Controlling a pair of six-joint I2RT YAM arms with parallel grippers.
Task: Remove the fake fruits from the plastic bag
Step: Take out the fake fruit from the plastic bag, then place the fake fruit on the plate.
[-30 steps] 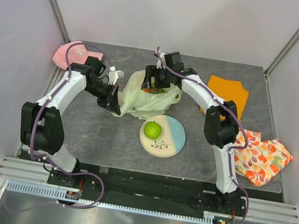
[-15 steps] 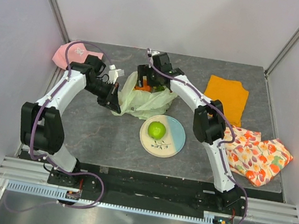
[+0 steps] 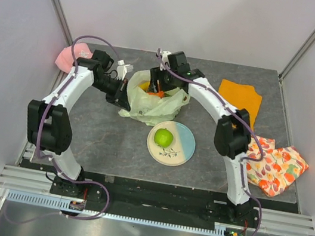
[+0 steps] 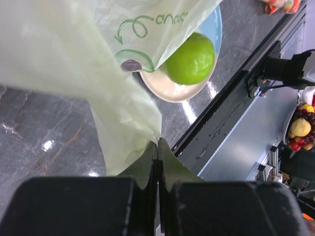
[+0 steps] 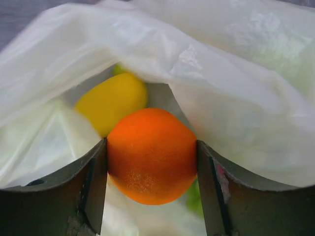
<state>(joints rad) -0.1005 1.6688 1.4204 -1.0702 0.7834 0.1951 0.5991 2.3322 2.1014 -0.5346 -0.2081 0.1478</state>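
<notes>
- Left gripper (image 4: pixel 157 147): jaws pinched together on a fold of the bag (image 4: pixel 74 73).
- Right gripper (image 5: pixel 151 169): jaws pressed against both sides of the orange (image 5: pixel 151 147); yellow fruit (image 5: pixel 112 101) just beyond.

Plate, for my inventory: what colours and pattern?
The plate: half cream, half pale blue, leaf sprig; top external view.

Lime (image 3: pixel 163 137) on plate (image 3: pixel 186 138)
</notes>
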